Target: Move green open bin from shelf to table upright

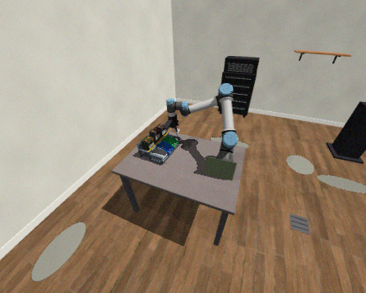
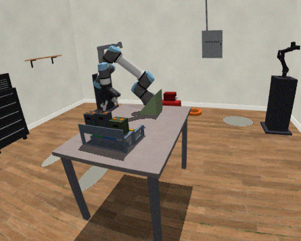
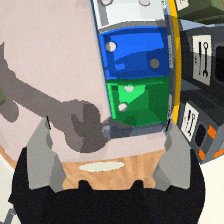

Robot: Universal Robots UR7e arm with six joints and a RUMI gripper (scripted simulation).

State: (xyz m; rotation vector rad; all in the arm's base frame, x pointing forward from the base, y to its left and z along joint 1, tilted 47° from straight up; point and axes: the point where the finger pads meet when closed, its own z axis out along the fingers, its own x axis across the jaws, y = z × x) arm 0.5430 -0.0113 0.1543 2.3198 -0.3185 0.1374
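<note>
My tool point(image 3: 107, 129) hangs spread wide with nothing between its jaws, above the end of the shelf point(image 2: 106, 140) at the far edge of the surface point(image 2: 166, 135). In the wrist view my two grey fingers frame the green open bin point(image 3: 142, 102), which sits in the shelf's row just beside a blue bin point(image 3: 132, 50). Pale round parts point(image 3: 129, 88) lie inside the green one. Dark boxes point(image 2: 120, 124) stand along the shelf's other side.
</note>
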